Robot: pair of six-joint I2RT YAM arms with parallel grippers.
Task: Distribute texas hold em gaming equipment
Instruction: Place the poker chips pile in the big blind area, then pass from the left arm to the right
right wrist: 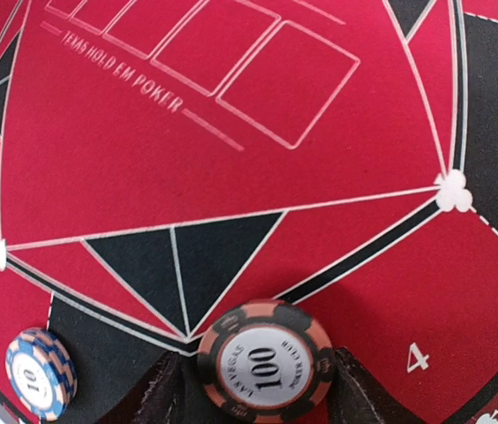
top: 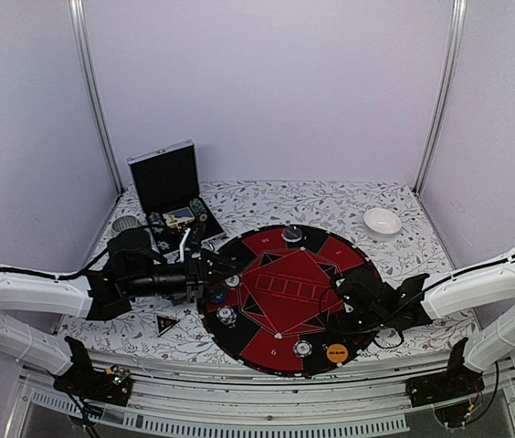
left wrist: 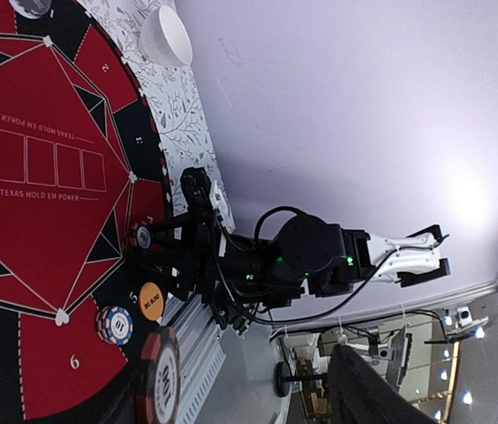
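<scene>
Top external: round red-and-black mat point(top: 276, 301) on a floral-patterned table point(top: 331, 196); left gripper point(top: 214, 278) at the mat's left edge, a pale-faced chip point(top: 232, 281) just beyond its tip; right gripper point(top: 342, 301) low over the mat's right part; far-rim chip point(top: 292, 235), near-left chip point(top: 227, 316) and blue 10 chip point(top: 303, 349) lay on the mat's black border, orange button point(top: 336, 352) just right of the last; black triangular marker point(top: 165, 321) lay on the table off the mat's left edge; open silver-edged case point(top: 164, 178) stood far left, white bowl point(top: 383, 221) far right. Left wrist: a tilted red-and-black chip point(left wrist: 161, 380) sat close to the lens at the bottom edge; whether the left jaws held it could not be told, though they stood part open. Right wrist: 100 chip point(right wrist: 267, 358) lay flat on the mat near the numeral 4, between the dark fingers point(right wrist: 165, 393), which stood close at either side of its rim; touching or just clear could not be told
</scene>
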